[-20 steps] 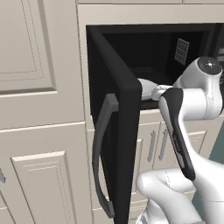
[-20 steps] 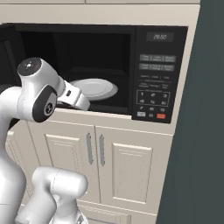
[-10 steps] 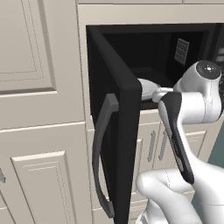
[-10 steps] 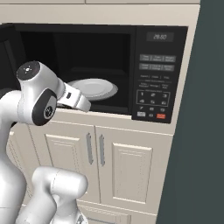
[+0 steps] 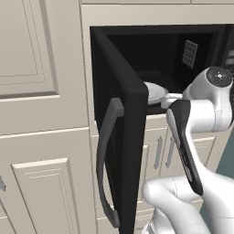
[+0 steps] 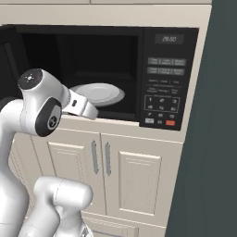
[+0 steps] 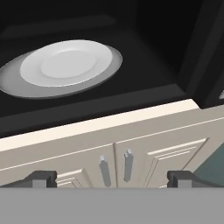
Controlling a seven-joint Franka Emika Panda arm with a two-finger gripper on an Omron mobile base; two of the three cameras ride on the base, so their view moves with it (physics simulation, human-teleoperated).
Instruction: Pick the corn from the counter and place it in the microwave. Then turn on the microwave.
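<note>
Microwave, a large black built-in box set into cream cabinetry, stands with its dark door swung wide open to the left, the long curved grey handle facing out in the left base view. Inside the dark cavity rests a round white plate on a grey glass turntable; the plate's top is bare. To the right of the cavity sits the keypad panel with a small red button at its foot and a lit display above. Below the microwave are two cream panelled cabinet doors with paired grey bar handles. The white arm's two-finger gripper hangs just outside the front edge of the cavity, its small dark fingertips spread far apart and holding nothing. The corn cannot be made out on the plate or between the fingertips.
</note>
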